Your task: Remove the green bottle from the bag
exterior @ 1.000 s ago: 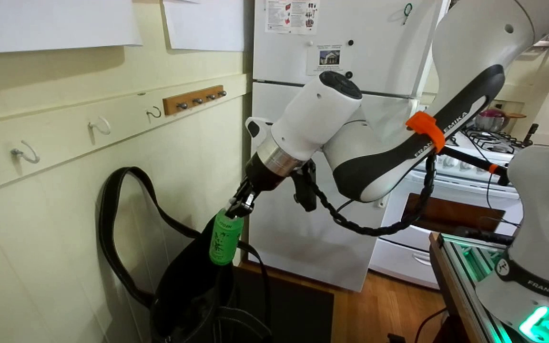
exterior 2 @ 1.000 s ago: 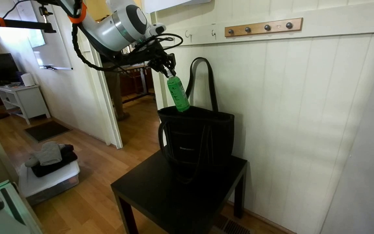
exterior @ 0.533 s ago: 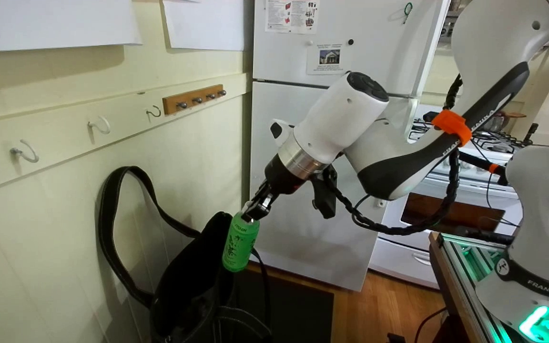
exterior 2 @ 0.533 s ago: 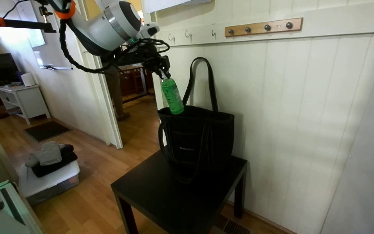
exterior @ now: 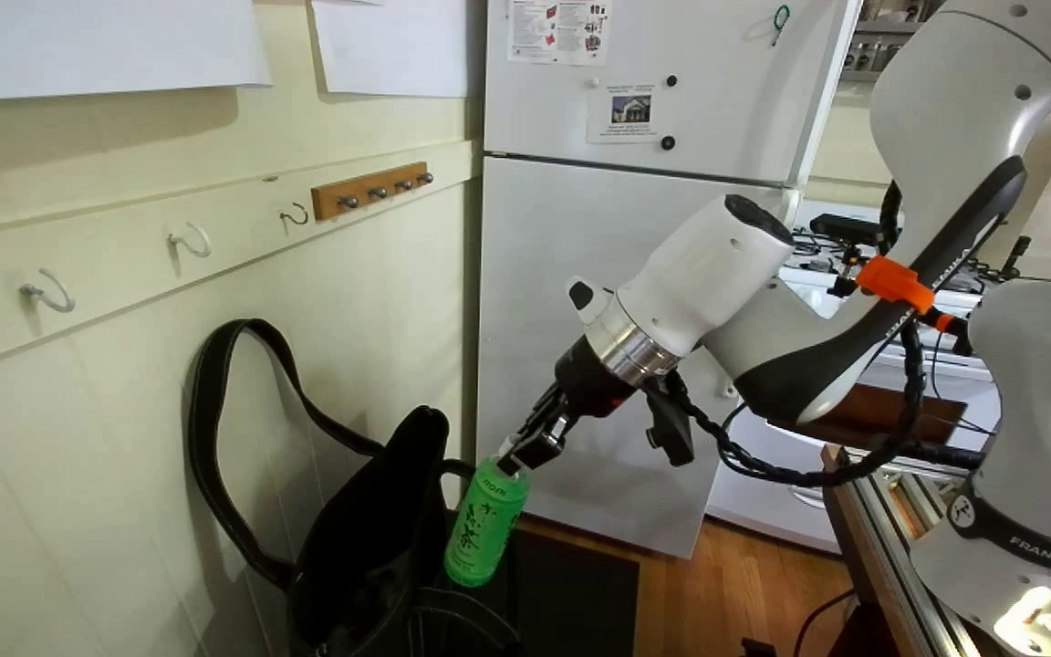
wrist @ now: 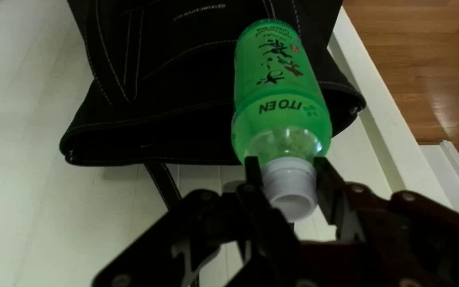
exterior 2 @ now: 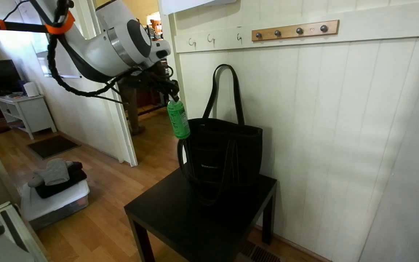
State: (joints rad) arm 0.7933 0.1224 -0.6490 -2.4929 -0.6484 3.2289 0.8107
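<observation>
"How's the green bottle (wrist: 279, 87) looking?"
"Bright green, it's showing dark lettering, a clear shoulder and a white top."
"And the gripper (wrist: 288, 175)?"
"Its jaws are clasping that top; the bottle is hanging tilted outside the bag (exterior 2: 215, 153), near the rim."

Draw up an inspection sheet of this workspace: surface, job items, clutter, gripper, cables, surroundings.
Surface: flat black table under a soft black fabric tote bag.
Job items: slim green plastic bottle with white top, held tilted outside that bag; whether they touch is unclear.
Clutter: white-lidded plastic bin on the brown wooden floor, grey and black cloths on top.
Gripper: black two-fingered gripper, closed on the bottle's white top.
Cables: braided black cable looping beneath the white robot arm.
Surroundings: white upright refrigerator, cream panelled wall, brown wooden peg strip.
</observation>
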